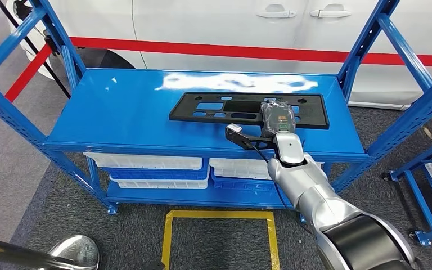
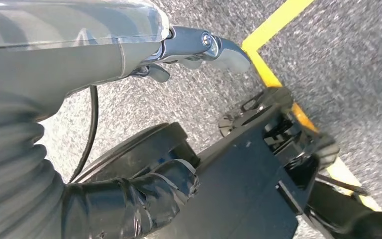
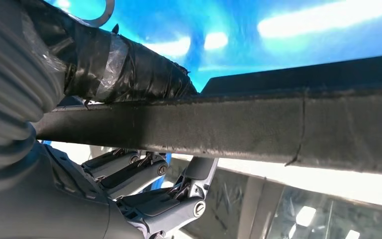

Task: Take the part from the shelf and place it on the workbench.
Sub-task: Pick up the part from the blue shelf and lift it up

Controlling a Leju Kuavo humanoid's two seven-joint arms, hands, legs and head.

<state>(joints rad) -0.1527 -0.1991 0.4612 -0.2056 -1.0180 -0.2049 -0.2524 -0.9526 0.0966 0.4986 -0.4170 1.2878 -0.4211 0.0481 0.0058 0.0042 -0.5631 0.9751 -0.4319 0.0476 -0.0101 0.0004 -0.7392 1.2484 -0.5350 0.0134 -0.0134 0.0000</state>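
Right hand (image 1: 274, 119) on the black part (image 1: 247, 108) at the blue shelf (image 1: 124, 112)

Head view: the part is held just above the top shelf. Right wrist view: thumb above its edge, fingers (image 3: 149, 172) curled beneath — a grip. Left hand (image 2: 199, 47) hangs over grey floor (image 2: 348, 59), loosely curled, empty.

Behind the rack: I see a white car (image 1: 214, 25) behind a red barrier tape.
Lower tier: white bins (image 1: 146, 162).
Floor: yellow tape square (image 1: 219, 215) on grey carpet.
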